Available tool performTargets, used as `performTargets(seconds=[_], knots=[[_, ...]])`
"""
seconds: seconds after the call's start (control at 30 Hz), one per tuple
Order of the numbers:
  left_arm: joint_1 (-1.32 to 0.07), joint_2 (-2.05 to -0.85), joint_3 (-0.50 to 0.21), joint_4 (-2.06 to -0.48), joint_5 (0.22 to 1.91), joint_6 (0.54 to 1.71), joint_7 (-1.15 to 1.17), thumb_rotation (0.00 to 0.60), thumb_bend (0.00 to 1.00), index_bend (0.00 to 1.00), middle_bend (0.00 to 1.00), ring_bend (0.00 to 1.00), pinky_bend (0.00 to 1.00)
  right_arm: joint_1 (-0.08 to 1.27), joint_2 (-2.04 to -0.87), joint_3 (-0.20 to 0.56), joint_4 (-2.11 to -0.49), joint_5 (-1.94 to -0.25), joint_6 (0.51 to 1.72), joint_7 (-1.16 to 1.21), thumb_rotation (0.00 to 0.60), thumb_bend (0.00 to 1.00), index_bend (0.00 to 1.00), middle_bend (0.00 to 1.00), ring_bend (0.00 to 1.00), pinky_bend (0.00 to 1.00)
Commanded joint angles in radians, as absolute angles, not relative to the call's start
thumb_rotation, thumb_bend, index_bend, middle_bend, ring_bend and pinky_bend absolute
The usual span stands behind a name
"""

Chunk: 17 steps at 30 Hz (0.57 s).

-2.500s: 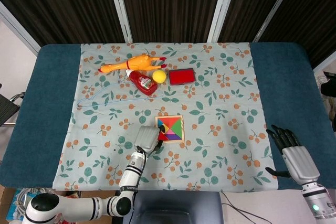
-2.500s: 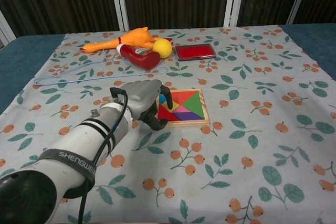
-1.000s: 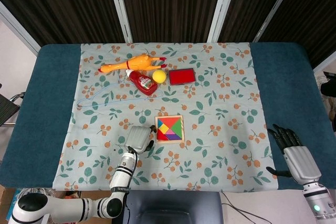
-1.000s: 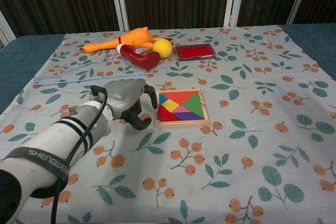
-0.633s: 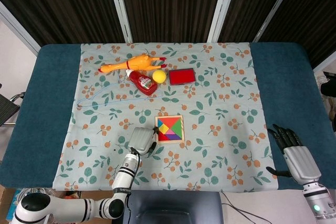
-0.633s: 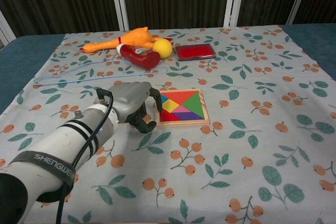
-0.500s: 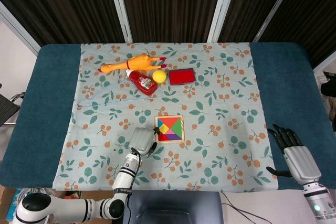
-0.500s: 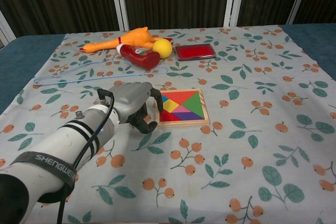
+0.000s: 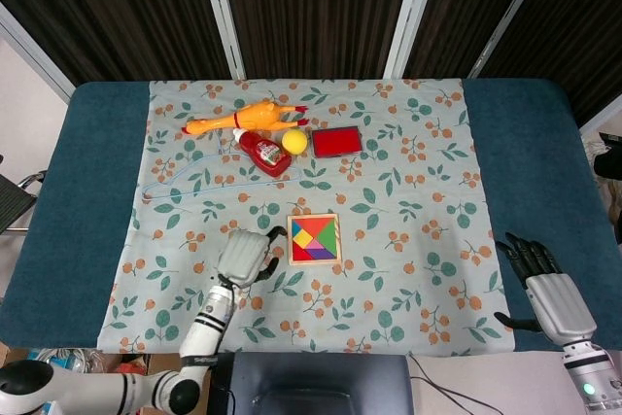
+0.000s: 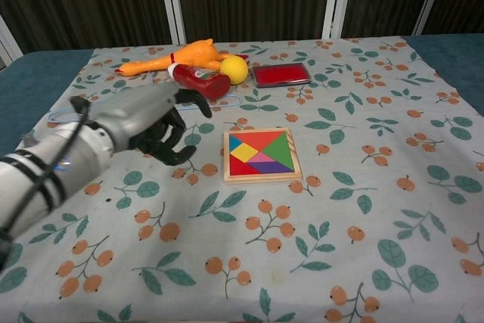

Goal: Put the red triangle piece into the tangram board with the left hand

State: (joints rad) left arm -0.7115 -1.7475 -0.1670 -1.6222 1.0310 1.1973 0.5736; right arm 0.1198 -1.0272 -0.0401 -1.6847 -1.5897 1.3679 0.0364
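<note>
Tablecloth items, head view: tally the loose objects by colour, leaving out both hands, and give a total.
Red: 2, the ketchup bottle and flat red case
Orange: 1, the rubber chicken
Yellow: 1, the ball
Blue: 1, the thin cord
Multicoloured: 1, the tangram board
Total: 6

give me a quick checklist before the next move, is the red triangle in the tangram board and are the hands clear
1. Red triangle seated in the tangram board: ok, it fills the lower left corner, level with the other pieces.
2. Board full, no gap showing: ok in the chest view.
3. Left hand off the board: ok, it is to the board's left, apart from it.
4. Left hand holds nothing: ok, fingers apart.
5. Right hand out of the way: ok, at the table's near right edge, open.
6. Board lies flat on the flowered cloth: ok.
</note>
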Motion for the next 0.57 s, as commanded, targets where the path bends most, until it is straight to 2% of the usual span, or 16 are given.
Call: performTargets(seconds=[0.03, 0.13, 0.23, 0.3, 0.4, 0.57], knots=[[-0.545, -1.448, -0.008, -1.759, 1.298, 1.271, 0.242, 0.600, 0.37, 0.07, 0.06, 0.01, 0.14, 0.118, -1.029, -0.044, -1.695, -1.588, 1.361, 0.010, 0.600, 0.15, 0.00, 0.00, 0.00, 0.00], [-0.415, -1.394, 0.070, -1.615, 1.496, 1.473, -0.019, 0.600, 0.37, 0.06, 0.02, 0.00, 0.09, 0.116, -1.037, -0.046, -1.703, -1.588, 1.360, -0.031, 0.600, 0.15, 0.00, 0.00, 0.00, 0.00], [-0.309, -1.405, 0.116, -1.463, 1.572, 1.622, -0.192, 0.600, 0.38, 0.06, 0.02, 0.00, 0.05, 0.113, -1.051, -0.047, -1.711, -1.586, 1.361, -0.074, 0.600, 0.15, 0.00, 0.00, 0.00, 0.00], [-0.283, -1.405, 0.126, -1.396, 1.594, 1.652, -0.186, 0.600, 0.38, 0.05, 0.02, 0.00, 0.04, 0.112, -1.064, -0.044, -1.714, -1.582, 1.363, -0.104, 0.600, 0.15, 0.00, 0.00, 0.00, 0.00], [-0.258, -1.413, 0.099, -1.359, 1.609, 1.704, -0.142, 0.600, 0.38, 0.05, 0.02, 0.00, 0.03, 0.113, -1.079, -0.041, -1.722, -1.575, 1.358, -0.142, 0.600, 0.15, 0.00, 0.00, 0.00, 0.00], [-0.252, -1.378, 0.111, -1.409, 1.614, 1.647, -0.158, 0.600, 0.37, 0.04, 0.02, 0.00, 0.03, 0.114, -1.087, -0.036, -1.728, -1.561, 1.353, -0.165, 0.600, 0.15, 0.00, 0.00, 0.00, 0.00]])
